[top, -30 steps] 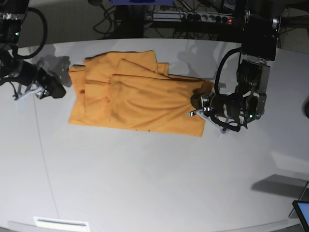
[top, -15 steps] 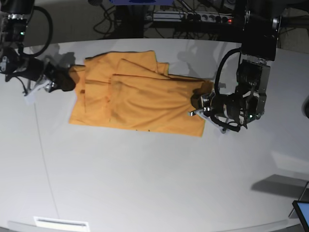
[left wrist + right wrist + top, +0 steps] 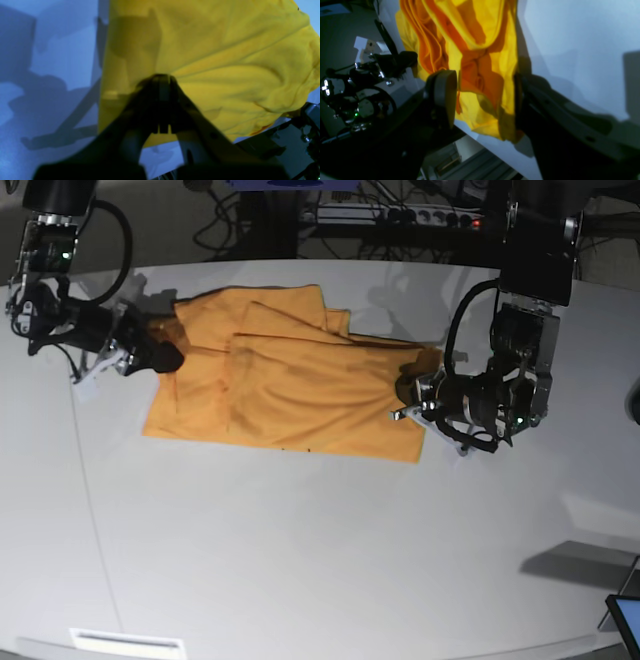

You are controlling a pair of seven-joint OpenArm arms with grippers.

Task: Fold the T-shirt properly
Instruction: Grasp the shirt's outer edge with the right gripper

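Observation:
The orange-yellow T-shirt (image 3: 290, 385) lies partly folded on the white table (image 3: 300, 540), with layered folds at its left end. My left gripper (image 3: 413, 392) is at the shirt's right edge. In the left wrist view it (image 3: 161, 80) is shut on the T-shirt (image 3: 225, 62), and creases fan out from the pinch. My right gripper (image 3: 165, 358) is at the shirt's left edge. In the right wrist view it (image 3: 483, 100) stands open, its fingers (image 3: 445, 97) straddling bunched folds of the shirt (image 3: 480, 70).
Cables and a power strip (image 3: 400, 215) run behind the table's far edge. A screen corner (image 3: 625, 620) shows at the bottom right. A white label (image 3: 125, 642) sits at the front edge. The left arm's body (image 3: 520, 370) stands right of the shirt.
My right arm has moved right from the bare table to the shirt's left edge, and its open fingers now straddle the folds. The left arm and its grip have not moved.

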